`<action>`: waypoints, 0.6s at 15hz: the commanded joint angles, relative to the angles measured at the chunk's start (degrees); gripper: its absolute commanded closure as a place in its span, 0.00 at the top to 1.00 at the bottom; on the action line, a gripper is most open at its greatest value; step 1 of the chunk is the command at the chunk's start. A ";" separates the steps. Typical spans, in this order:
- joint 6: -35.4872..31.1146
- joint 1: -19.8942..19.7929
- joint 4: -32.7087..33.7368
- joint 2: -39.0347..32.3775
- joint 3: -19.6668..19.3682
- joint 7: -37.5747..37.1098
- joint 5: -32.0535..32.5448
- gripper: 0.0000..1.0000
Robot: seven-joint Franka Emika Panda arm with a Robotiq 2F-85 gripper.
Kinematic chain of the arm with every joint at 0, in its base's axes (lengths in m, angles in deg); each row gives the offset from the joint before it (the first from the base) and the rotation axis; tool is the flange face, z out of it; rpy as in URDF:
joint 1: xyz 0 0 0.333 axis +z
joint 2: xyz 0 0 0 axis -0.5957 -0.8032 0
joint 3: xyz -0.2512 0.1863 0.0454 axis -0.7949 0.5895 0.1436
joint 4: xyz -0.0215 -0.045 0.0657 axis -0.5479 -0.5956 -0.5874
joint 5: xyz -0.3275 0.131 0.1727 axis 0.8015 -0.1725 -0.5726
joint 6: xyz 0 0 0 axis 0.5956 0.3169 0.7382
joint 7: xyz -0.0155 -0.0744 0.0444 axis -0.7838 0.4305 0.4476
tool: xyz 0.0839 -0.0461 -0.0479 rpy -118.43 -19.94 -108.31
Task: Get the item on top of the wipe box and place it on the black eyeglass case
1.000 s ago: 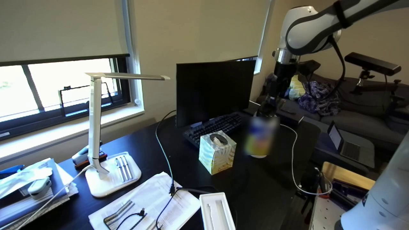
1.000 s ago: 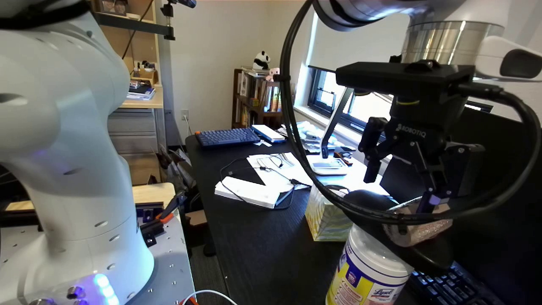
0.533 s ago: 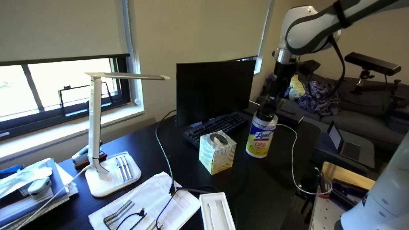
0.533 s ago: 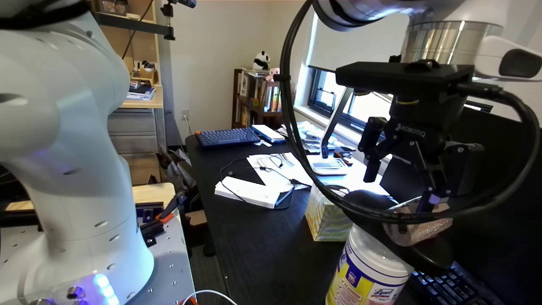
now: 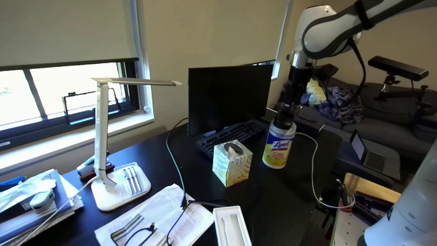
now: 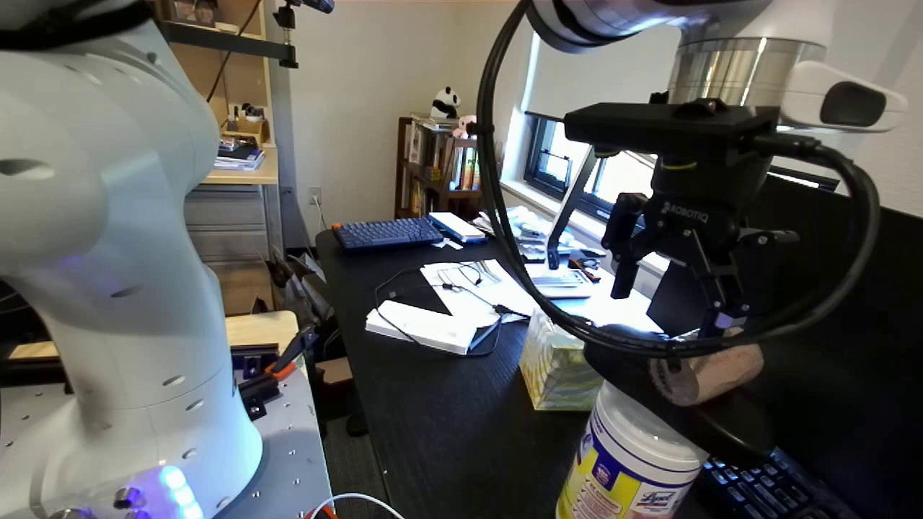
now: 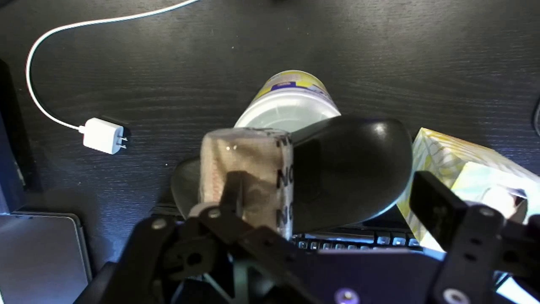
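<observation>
The wipe box [image 5: 232, 167], a pale yellow-green and white carton with a tissue in its top opening, stands on the desk. It also shows in the wrist view [image 7: 438, 156]. The glossy black eyeglass case [image 7: 358, 169] lies tilted on the lid of the Lysol canister [image 5: 278, 148]. A tan wrapped roll [image 7: 253, 147] with dark lettering lies on the case; it also shows in an exterior view [image 6: 728, 367]. My gripper [image 7: 333, 197] is open over the case. One finger overlaps the roll in the wrist view, and the other is near the wipe box. I cannot tell whether it touches the roll.
A keyboard [image 5: 254, 129] and a dark monitor [image 5: 232, 99] stand behind. A white charger [image 7: 103, 135] with its cable lies on the desk. A desk lamp [image 5: 101, 130], papers [image 5: 157, 215], an open white box [image 5: 232, 227] and black cables lie toward one end.
My open gripper has moved a little to the left in both exterior views. The roll, case and canister have shifted very slightly.
</observation>
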State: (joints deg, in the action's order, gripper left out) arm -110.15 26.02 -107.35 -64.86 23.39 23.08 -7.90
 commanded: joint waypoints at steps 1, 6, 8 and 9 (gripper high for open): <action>-1.67 1.59 -1.14 0.14 1.96 -2.08 -2.29 1.00; -1.64 4.21 -1.56 0.17 5.03 -4.34 -3.47 1.00; -1.61 4.87 -1.86 0.06 5.85 -5.01 -3.48 1.00; -1.59 5.14 -1.96 0.03 6.14 -5.34 -3.55 1.00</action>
State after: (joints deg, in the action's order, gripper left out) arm -110.15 30.79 -108.27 -64.87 28.45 19.17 -10.31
